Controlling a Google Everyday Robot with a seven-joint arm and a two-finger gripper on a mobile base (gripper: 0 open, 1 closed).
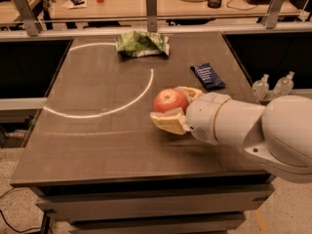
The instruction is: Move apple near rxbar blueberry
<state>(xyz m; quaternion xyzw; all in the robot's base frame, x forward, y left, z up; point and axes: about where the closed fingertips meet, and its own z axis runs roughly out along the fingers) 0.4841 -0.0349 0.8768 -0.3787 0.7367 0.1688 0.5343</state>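
The round red-orange apple [170, 100] sits between the two tan fingers of my gripper [171, 107], which is shut on it just above the dark table, right of the middle. One finger [168, 122] lies under and in front of the apple, the other behind it. The white arm reaches in from the lower right. The rxbar blueberry [207, 76], a flat navy-blue bar with white print, lies on the table up and to the right of the apple, a short gap away.
A green-and-white wrinkly snack bag [142, 44] lies at the table's far middle. A white curved line [127, 104] is marked on the table [92, 145]. Two small plastic bottles [273, 86] stand off the right edge. A railing and desks are behind.
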